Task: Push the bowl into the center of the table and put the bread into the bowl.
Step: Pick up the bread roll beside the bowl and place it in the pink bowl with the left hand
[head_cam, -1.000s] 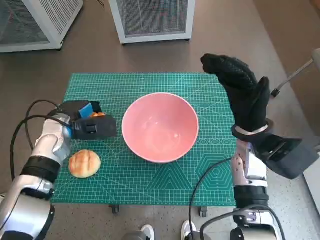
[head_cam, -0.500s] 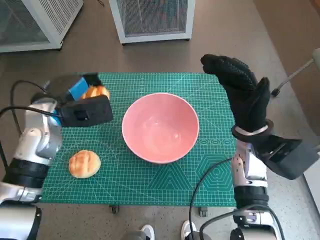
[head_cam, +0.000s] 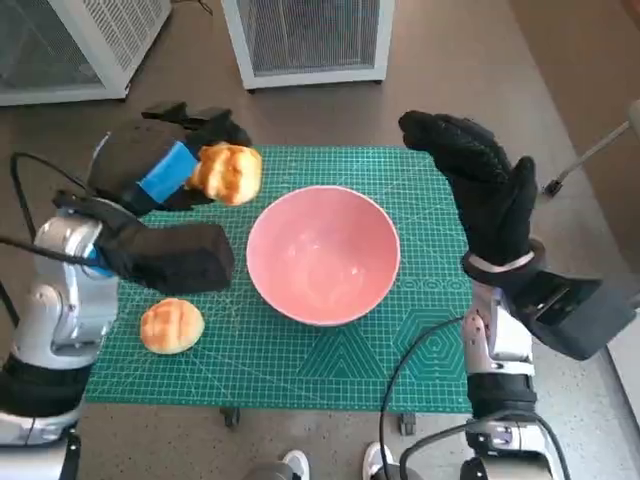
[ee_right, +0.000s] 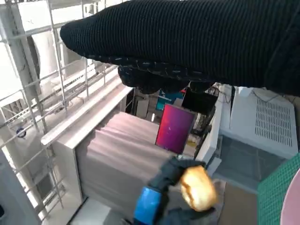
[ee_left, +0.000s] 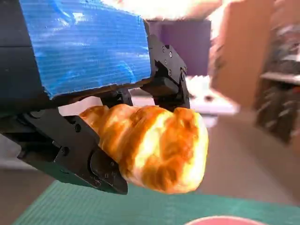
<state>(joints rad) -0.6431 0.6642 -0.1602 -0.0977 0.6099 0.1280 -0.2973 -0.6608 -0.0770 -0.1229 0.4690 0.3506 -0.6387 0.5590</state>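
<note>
A pink bowl [head_cam: 323, 254] sits near the middle of the green mat [head_cam: 400, 330]. My left hand [head_cam: 165, 165] holds a golden bread roll [head_cam: 228, 172] raised above the mat's far left part, just left of the bowl's rim. The left wrist view shows the same roll [ee_left: 154, 147] gripped between black fingers [ee_left: 70, 150], with the bowl's rim [ee_left: 220, 220] just below. A second roll [head_cam: 171, 325] lies on the mat at the near left. My right hand [head_cam: 478, 190] hovers upright at the bowl's right, fingers spread, holding nothing. The right wrist view shows the raised roll [ee_right: 198, 188] and left hand [ee_right: 154, 201].
Two white mesh-fronted cabinets [head_cam: 308, 35] stand on the floor beyond the table. Black cables [head_cam: 420, 350] run beside both forearms. Feet [head_cam: 292, 464] show at the near table edge. A metal stand [head_cam: 590, 150] sits at the far right.
My left hand has risen and swung right toward the bowl, carrying the roll up off the mat. The right hand and the bowl have barely moved.
</note>
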